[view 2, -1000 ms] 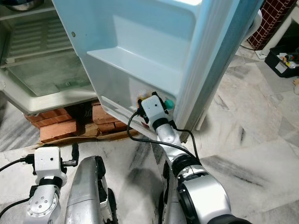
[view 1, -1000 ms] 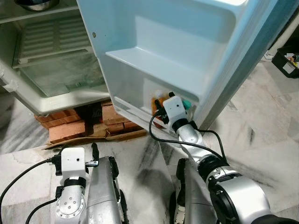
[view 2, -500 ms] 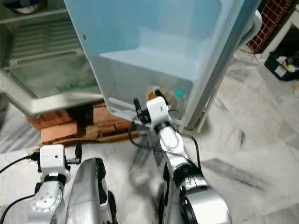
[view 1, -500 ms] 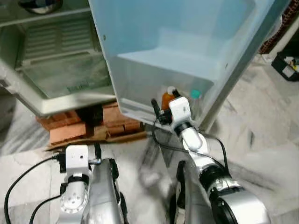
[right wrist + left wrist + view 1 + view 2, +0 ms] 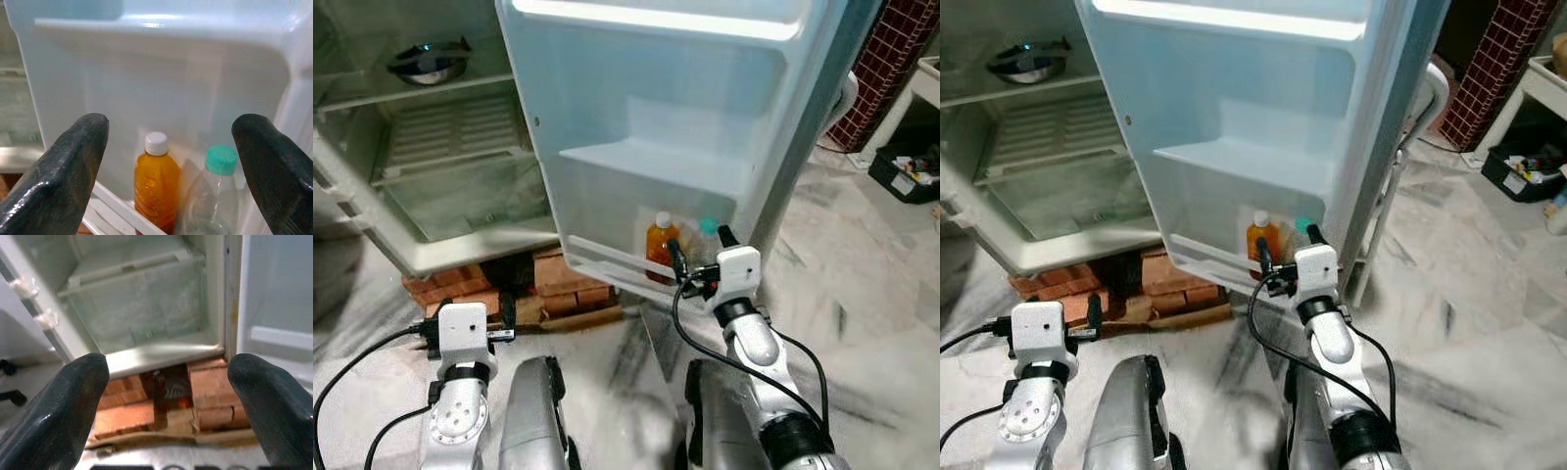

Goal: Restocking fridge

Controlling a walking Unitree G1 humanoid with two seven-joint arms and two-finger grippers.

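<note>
Head views: The fridge door (image 5: 705, 108) is being held open, and its lowest door shelf (image 5: 607, 262) is carrying an orange bottle (image 5: 660, 241) and a clear bottle (image 5: 707, 241) with a green cap, both upright and side by side.
Right arm pose: The right end effector (image 5: 698, 257) is being held raised, just in front of the two bottles, fingers spread wide and empty.
Left arm pose: The left end effector (image 5: 475, 310) is being carried low over the floor, well apart from the door shelf.
Left wrist view: The left fingers (image 5: 54, 406) are being kept wide with nothing between them, aimed at the bricks (image 5: 210, 396) under the fridge body.
Right wrist view: The bottles are lying straight ahead between the spread right fingers (image 5: 58, 166), long axes vertical.
Judgement: The right arm is the nearer one for any further placing here.
</note>
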